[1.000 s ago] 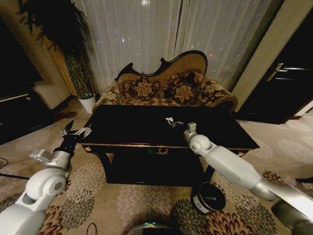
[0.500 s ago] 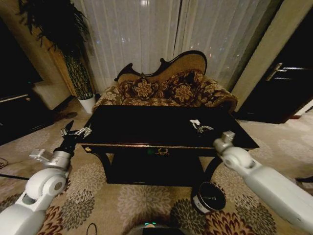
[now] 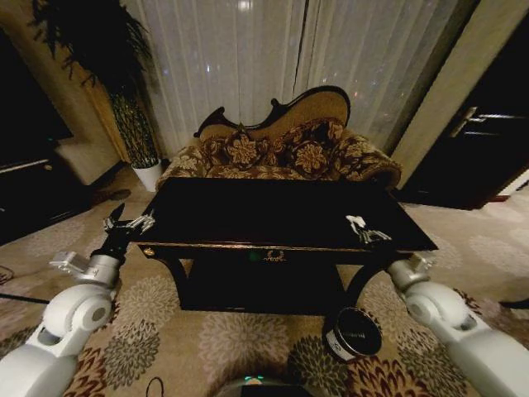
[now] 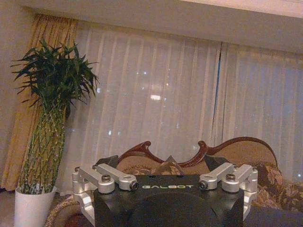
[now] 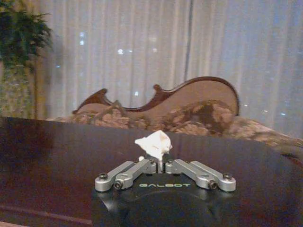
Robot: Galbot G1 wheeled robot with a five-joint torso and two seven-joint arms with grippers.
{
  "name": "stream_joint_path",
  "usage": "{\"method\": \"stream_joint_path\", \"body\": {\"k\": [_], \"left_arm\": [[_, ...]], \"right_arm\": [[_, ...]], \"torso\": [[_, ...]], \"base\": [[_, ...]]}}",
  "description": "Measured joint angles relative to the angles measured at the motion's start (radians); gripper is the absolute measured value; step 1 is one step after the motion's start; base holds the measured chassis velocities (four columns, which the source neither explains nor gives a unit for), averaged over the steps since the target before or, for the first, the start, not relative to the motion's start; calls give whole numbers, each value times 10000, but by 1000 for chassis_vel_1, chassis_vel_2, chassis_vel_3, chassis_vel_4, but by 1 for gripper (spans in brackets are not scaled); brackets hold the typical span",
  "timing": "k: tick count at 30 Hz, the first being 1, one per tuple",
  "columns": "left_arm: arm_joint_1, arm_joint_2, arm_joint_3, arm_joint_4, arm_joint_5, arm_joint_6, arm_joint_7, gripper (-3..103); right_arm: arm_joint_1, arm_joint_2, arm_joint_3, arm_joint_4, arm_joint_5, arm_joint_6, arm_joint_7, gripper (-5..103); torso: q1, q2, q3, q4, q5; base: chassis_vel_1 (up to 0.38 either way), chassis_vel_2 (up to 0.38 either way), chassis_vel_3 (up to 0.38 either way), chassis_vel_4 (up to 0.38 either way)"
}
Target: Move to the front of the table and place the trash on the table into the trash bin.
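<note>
The glossy black table stands straight ahead of me. My right gripper hovers over the table's front right corner, shut on a crumpled piece of white paper trash. In the right wrist view the paper sticks up from the closed fingertips of that gripper, above the dark tabletop. On the carpet below that corner stands the dark round trash bin with a white label. My left gripper is held open off the table's left end, and in the left wrist view this gripper holds nothing.
A patterned sofa with a carved wooden back stands right behind the table. A tall plant in a white pot and a low black cabinet are at the left. A dark door is at the right.
My right arm has swung to the right with the white paper, from over the table's middle to its front right corner. The left arm has stayed still.
</note>
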Motion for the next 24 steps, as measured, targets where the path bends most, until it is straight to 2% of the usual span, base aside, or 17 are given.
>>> {"method": "stream_joint_path", "body": {"k": [3, 5, 6, 10, 17, 24], "left_arm": [[0, 0, 0, 0, 0, 0, 0, 100], [0, 0, 0, 0, 0, 0, 0, 100], [0, 0, 0, 0, 0, 0, 0, 100], [0, 0, 0, 0, 0, 0, 0, 100], [0, 0, 0, 0, 0, 0, 0, 100], [0, 0, 0, 0, 0, 0, 0, 100]], "right_arm": [[-629, 365, 433, 29, 83, 126, -86, 3], [-1633, 813, 916, -149, 114, 576, -234, 3], [-1633, 813, 916, -149, 114, 576, -234, 3], [-2495, 1356, 1255, -717, -375, 1429, -572, 3], [-2645, 1799, 1159, -1296, -871, 1955, -720, 3], [-2158, 2265, 220, -2737, -1590, 2370, -791, 3]], "torso": [[0, 0, 0, -3, 3], [0, 0, 0, -3, 0], [0, 0, 0, -3, 0], [-1, 0, -1, -4, 1], [1, 0, 0, -1, 0], [1, -1, 0, -2, 1]], "base": [[0, 0, 0, 0], [0, 0, 0, 0], [0, 0, 0, 0], [0, 0, 0, 0], [0, 0, 0, 0], [0, 0, 0, 0]]}}
